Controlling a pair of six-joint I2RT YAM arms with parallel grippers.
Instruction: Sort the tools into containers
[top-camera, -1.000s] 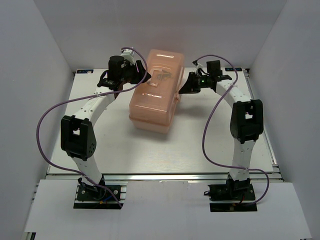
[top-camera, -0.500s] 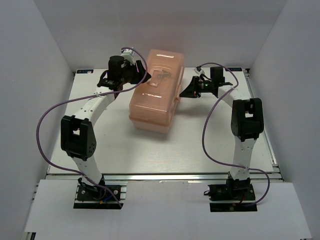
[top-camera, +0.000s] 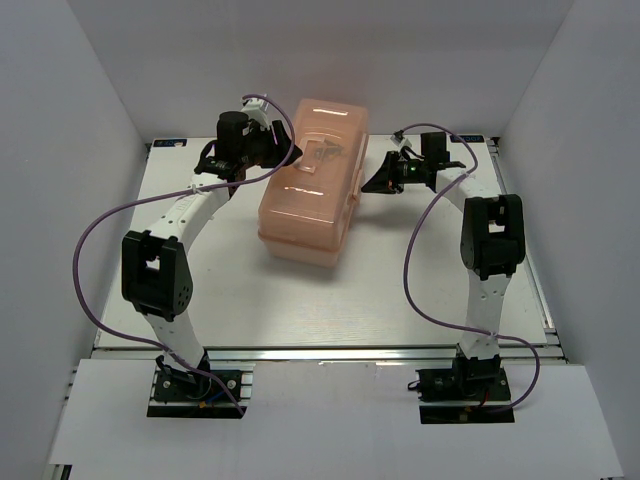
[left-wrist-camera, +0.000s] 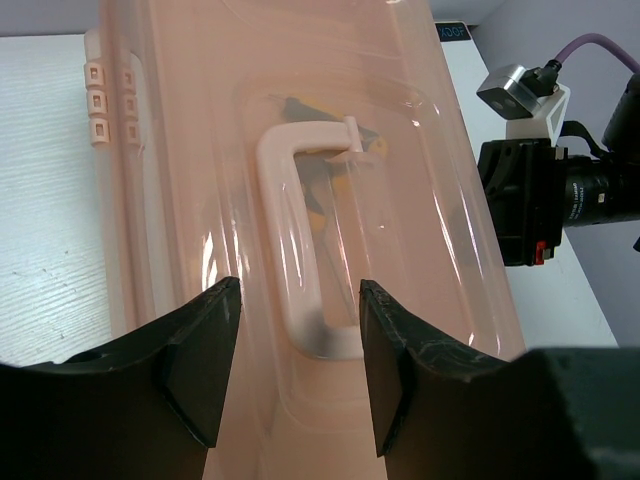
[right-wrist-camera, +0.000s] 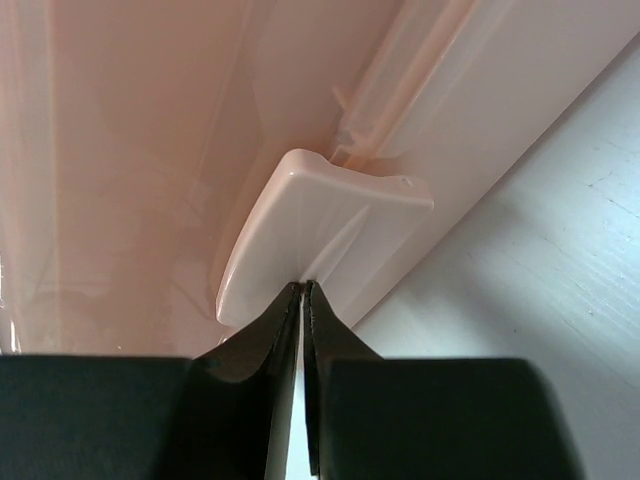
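Right gripper (right-wrist-camera: 303, 292) pulled back a touch, fingers now pressed together at latch (right-wrist-camera: 330, 225). Left gripper (left-wrist-camera: 298, 345) spread above handle (left-wrist-camera: 285, 230). Toolbox (top-camera: 300, 215) mid-table, shut, tools (left-wrist-camera: 322, 185) inside. We're latching, we reckon; next: firm push.

We are looking into a robotics lab test cell: plain white walls (top-camera: 90, 110) box in a white table (top-camera: 300, 300) edged with aluminium rail (top-camera: 330, 351). A left arm (top-camera: 155, 275) and a right arm (top-camera: 490, 240), both white and black, are bolted at its near edge. They trail purple cables (top-camera: 80, 250), and a small camera (left-wrist-camera: 545, 200) rides on each wrist.
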